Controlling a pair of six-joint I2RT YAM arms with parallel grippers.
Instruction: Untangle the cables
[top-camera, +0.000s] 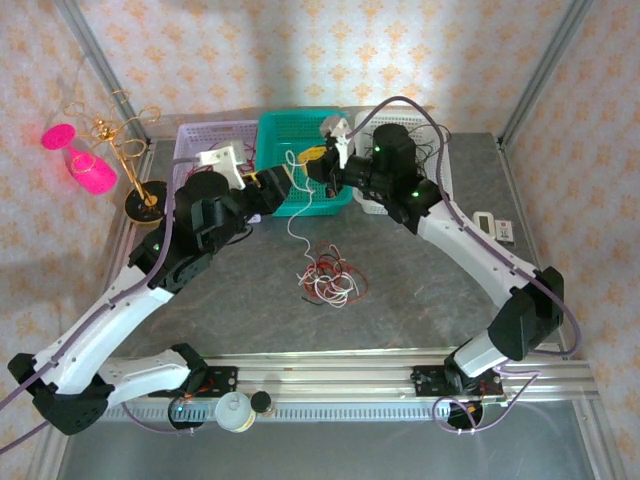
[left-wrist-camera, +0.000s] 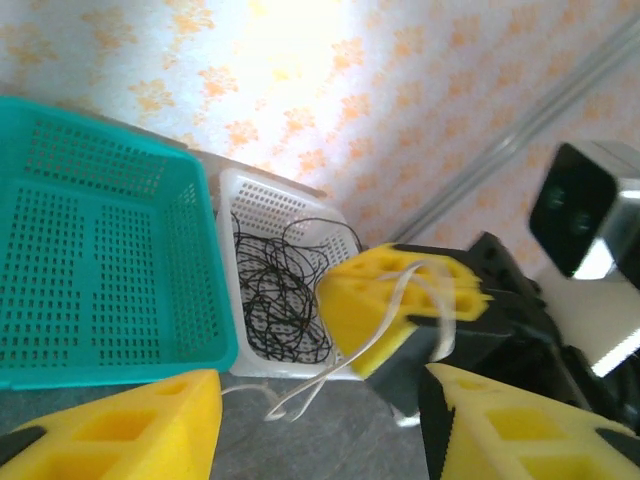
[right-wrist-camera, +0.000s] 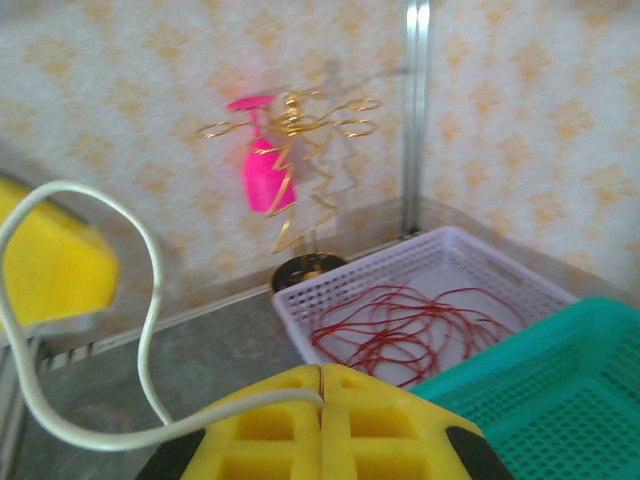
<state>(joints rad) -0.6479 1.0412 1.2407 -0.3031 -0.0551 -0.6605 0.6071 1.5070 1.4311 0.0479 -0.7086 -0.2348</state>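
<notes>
The cables (top-camera: 330, 279) lie as a small red, white and black tangle on the grey table. One white cable (top-camera: 293, 215) rises from the tangle to the two grippers in front of the teal basket. In the right wrist view my right gripper (right-wrist-camera: 321, 398) is shut on this white cable (right-wrist-camera: 150, 290), which loops off to the left. My left gripper (left-wrist-camera: 320, 430) stands open just beside it, its yellow fingers (left-wrist-camera: 110, 430) apart, and the white cable (left-wrist-camera: 400, 295) drapes over the right gripper's pads between them. From above, the left gripper (top-camera: 280, 185) and the right gripper (top-camera: 315, 160) nearly touch.
Three baskets stand at the back: a lavender one (right-wrist-camera: 440, 255) holding red wires, a teal one (left-wrist-camera: 190, 230), and a white one (left-wrist-camera: 232, 200) holding black wires. A gold wire stand with a pink cup (top-camera: 120, 150) is at the back left.
</notes>
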